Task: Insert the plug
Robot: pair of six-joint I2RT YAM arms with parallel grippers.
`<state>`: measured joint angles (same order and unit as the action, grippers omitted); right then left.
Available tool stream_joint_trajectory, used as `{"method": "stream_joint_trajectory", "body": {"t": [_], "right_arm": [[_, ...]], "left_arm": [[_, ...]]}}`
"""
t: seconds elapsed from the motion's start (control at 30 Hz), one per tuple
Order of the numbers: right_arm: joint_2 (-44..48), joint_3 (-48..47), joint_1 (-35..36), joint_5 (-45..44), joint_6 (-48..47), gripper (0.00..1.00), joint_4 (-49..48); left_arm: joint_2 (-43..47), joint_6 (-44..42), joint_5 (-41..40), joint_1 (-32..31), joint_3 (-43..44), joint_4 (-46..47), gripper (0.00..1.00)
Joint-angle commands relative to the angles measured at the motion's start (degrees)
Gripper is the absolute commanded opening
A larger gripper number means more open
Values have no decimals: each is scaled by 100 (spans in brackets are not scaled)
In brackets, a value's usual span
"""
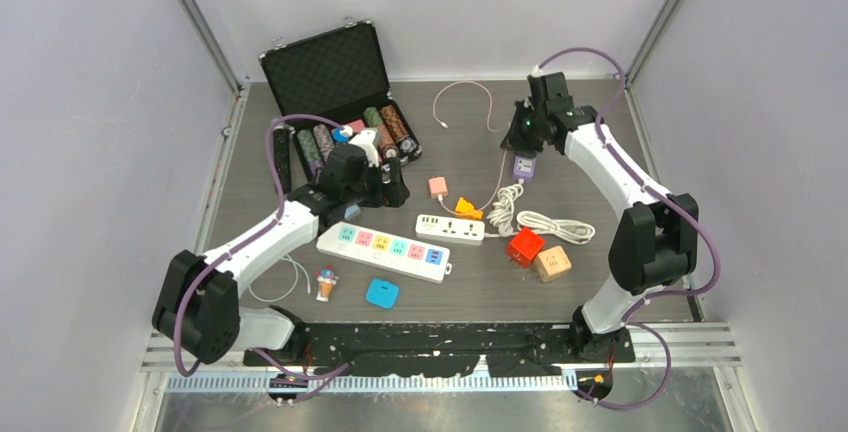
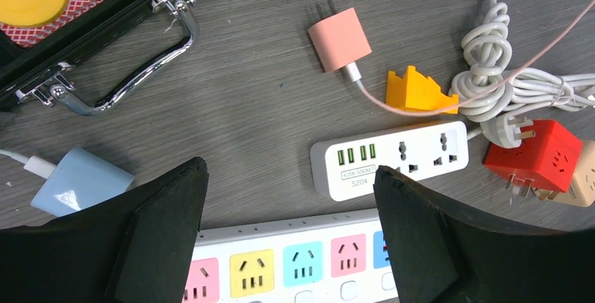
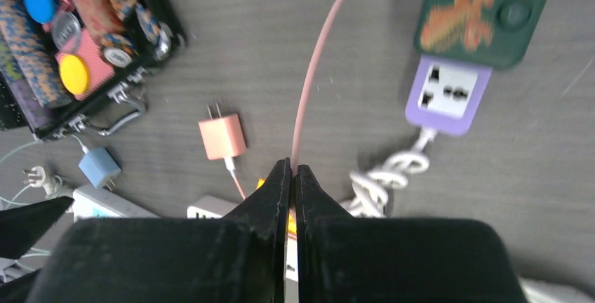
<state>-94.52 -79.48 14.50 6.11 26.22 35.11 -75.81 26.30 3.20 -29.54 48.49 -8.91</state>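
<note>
The pink charger plug (image 1: 437,187) lies on the table, prongs up in the left wrist view (image 2: 339,38), with its pink cable (image 3: 312,78) attached. The white strip with coloured sockets (image 1: 385,250) lies in front of it. My left gripper (image 2: 291,198) is open and empty, hovering over that strip (image 2: 302,257). A smaller white socket strip (image 2: 393,157) lies just beyond. My right gripper (image 3: 292,170) is at the back right (image 1: 518,137), above the table, shut with the pink cable running in between its fingertips. The plug (image 3: 222,136) lies apart from it.
An open black case (image 1: 335,82) of poker chips stands at the back left. A purple socket (image 1: 525,166), a coiled white cord (image 2: 495,71), an orange piece (image 2: 417,92), red (image 1: 524,246) and beige (image 1: 552,263) cube sockets lie at right. A blue charger (image 2: 81,180) lies at left.
</note>
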Motion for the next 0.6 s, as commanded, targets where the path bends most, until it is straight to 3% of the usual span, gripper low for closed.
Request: {"method": "stream_joint_trajectory", "body": {"t": [0.0,0.2,0.3,0.37,0.43,0.53,0.57], "right_arm": [[-307,-735,-13,-198,-662,5,-775],[-1188,-1524,-9,-298,-1095,5,-1294],[-1535,-1745,-9,-340,-1171,12,-1380],[-1652,-1813,-10,-415,-1194,22,-1441],[-1702,-1832,-13,-448,-1206,37,-1509],[-1641,-1897,0,-562,-1174,68,-1398],[-1561,-1905,0,-579,-1159,73,-1347]], "left_arm": [[151,-134,-92,27,12,12,88],[111,-161,-88,27,23,-43,88],[56,-206,-62,27,11,-48,88],[-9,-251,-46,27,2,-65,88],[-89,-301,55,32,-6,-60,88],[-268,-345,253,27,0,-66,86],[-328,-362,307,23,-4,-75,84]]}}
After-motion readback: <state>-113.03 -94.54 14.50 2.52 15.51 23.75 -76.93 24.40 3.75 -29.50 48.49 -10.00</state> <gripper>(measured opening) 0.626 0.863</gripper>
